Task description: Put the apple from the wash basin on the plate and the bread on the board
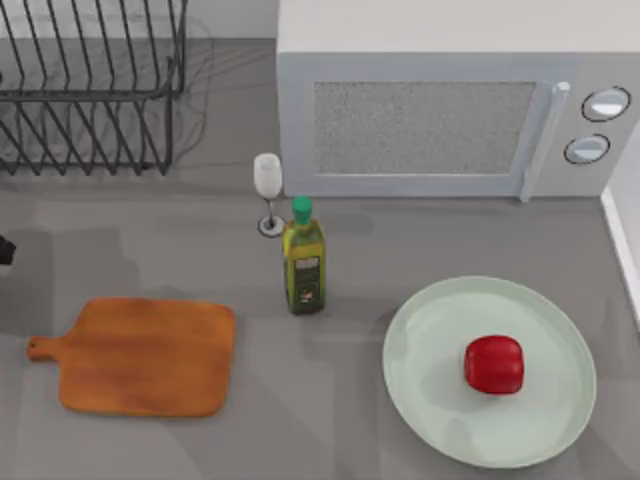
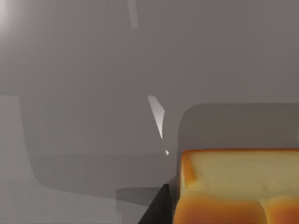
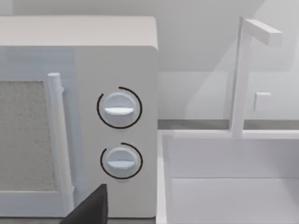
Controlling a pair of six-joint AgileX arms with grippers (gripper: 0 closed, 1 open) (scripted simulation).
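- Resting on the plate [image 1: 430,400], the apple [image 1: 494,364] sat a little right of the plate's middle, in the lower right of the top view.
- The board [image 1: 145,355] lay flat in the lower left of the top view with its stub handle pointing to the left edge; its whole wooden face was visible and the bread was not yet on it.
- The bread [image 2: 238,186] appeared in the left wrist view, very close to the camera, on or over a plain grey surface; I could not tell which.
- A dark part of the left gripper [image 2: 156,207] showed just beside the bread. I could not tell whether it touched the bread, or whether this gripper was clenched or released.
- A dark part of the right gripper [image 3: 88,207] showed in the right wrist view, in front of the microwave [image 3: 79,116]. I could not tell its state either.
- Beside the microwave in that view stood a white basin [image 3: 224,186] with a tall tap [image 3: 238,79].
- A green-capped bottle [image 1: 303,265] stood upright near the middle of the top view, between board and plate.
- A glass [image 1: 268,190] stood just above the bottle, and a wire rack [image 1: 90,90] filled the upper left corner.
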